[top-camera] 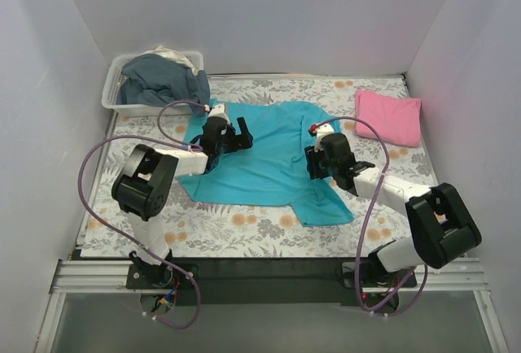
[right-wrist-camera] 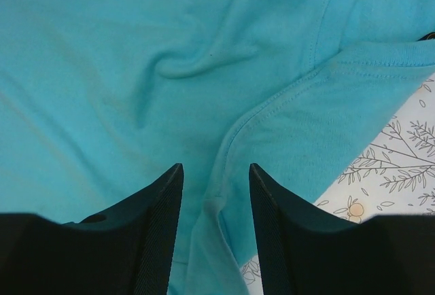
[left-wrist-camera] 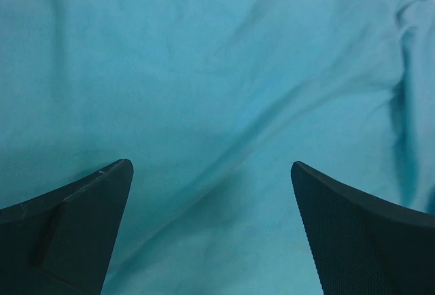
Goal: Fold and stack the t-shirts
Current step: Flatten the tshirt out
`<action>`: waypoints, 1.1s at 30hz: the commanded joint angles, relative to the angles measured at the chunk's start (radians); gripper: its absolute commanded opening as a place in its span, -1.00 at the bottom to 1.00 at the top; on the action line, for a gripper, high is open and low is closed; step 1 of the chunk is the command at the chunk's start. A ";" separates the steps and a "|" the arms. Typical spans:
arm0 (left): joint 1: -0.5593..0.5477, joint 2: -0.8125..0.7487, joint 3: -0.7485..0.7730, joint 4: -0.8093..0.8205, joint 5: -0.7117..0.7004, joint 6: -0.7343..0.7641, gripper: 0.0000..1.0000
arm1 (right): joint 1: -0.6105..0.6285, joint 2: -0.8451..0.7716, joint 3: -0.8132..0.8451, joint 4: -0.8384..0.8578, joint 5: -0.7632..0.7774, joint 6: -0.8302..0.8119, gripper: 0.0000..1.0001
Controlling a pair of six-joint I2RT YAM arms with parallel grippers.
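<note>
**Turquoise tee spread out, both grippers released above it**

The turquoise t-shirt [top-camera: 269, 166] lies spread open and wrinkled at the middle of the floral table [top-camera: 244, 231], with one sleeve trailing toward 5 o'clock. The pink t-shirt [top-camera: 389, 117] sits folded into a rectangle at 2 o'clock, well apart from the turquoise one. The left gripper [left-wrist-camera: 211, 172] is over the turquoise shirt's 9 o'clock side. Its jaws are spread wide, with only the cloth below showing between them. The right gripper [right-wrist-camera: 216, 169] is over the 3 o'clock side, its jaws parted more narrowly. A sleeve seam [right-wrist-camera: 272, 115] runs just ahead of them, and they clasp nothing. At 10 o'clock a clear bin [top-camera: 110, 97] holds grey-blue clothes [top-camera: 163, 80].
</note>
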 commanded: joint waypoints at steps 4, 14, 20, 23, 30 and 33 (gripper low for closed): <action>-0.004 0.086 0.042 -0.033 0.015 0.024 0.91 | -0.015 0.080 0.057 0.047 -0.005 -0.022 -0.26; -0.004 0.052 -0.046 -0.005 0.001 0.002 0.91 | -0.047 0.023 0.033 0.018 0.030 0.009 -0.97; -0.004 0.041 -0.112 0.042 -0.008 -0.028 0.90 | -0.056 -0.204 -0.008 -0.147 0.266 0.081 -0.97; -0.004 0.020 -0.152 0.073 -0.002 -0.048 0.91 | -0.058 -0.316 -0.048 -0.224 0.323 0.158 -0.97; -0.005 -0.040 -0.189 0.092 0.010 -0.052 0.91 | -0.058 -0.567 -0.140 -0.432 0.418 0.313 -0.73; -0.005 -0.061 -0.196 0.098 0.025 -0.055 0.90 | -0.059 -0.643 -0.131 -0.514 0.472 0.336 -0.34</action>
